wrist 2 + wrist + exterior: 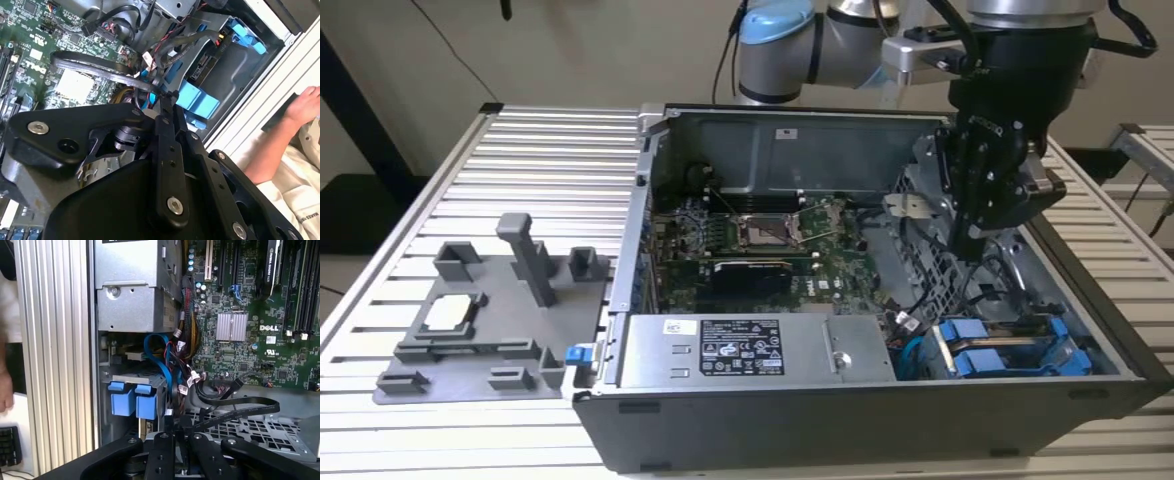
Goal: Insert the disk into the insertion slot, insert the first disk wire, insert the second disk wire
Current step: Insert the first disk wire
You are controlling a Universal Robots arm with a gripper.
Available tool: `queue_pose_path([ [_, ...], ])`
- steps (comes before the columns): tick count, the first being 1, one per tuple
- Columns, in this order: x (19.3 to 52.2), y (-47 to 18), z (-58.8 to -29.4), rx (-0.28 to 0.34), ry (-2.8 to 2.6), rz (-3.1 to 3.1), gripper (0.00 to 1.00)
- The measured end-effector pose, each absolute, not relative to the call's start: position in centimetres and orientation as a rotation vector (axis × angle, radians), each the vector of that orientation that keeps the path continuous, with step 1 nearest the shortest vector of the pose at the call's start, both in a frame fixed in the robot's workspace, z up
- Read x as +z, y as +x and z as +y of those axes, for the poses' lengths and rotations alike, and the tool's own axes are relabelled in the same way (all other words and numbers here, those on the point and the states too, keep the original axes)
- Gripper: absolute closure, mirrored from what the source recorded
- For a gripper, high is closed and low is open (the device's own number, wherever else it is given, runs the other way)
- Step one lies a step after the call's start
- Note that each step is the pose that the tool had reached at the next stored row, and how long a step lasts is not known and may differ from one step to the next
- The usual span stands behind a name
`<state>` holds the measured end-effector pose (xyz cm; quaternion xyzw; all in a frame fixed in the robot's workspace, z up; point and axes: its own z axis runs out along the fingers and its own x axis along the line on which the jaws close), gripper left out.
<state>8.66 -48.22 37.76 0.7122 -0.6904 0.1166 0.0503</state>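
Two blue-framed drives (pixel 994 352) sit side by side in the insertion slot (pixel 1067 335) of the drive cage, in the case's corner at the exterior view's right. One of them is the disk; their blue tabs (pixel 134 400) (pixel 201 100) face outward. My gripper (pixel 970 243) hangs inside the open case, above and behind that cage. In both wrist views its fingers (pixel 165 450) (pixel 169 130) are closed together on a flat black disk wire (pixel 240 412) (pixel 95 67), which loops away over the perforated metal floor.
The case holds a silver power-supply box (pixel 747 350), a green motherboard (pixel 767 235) and bundles of blue and coloured cables (pixel 175 365). A grey fixture plate (pixel 467 330) lies on the ribbed table at the exterior view's left. A person's hand (pixel 307 102) rests beside the case.
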Motion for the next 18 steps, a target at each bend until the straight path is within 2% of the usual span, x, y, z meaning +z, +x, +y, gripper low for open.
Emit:
queue_pose_path([
  [9,37.68,8.66,-48.19,0.377,2.156,-2.088,0.83],
  [10,37.63,8.66,-48.18,0.381,2.155,-2.086,0.76],
  [17,37.41,8.65,-48.16,0.394,2.152,-2.085,0.76],
  [18,37.4,8.65,-48.16,0.394,2.152,-2.085,0.79],
])
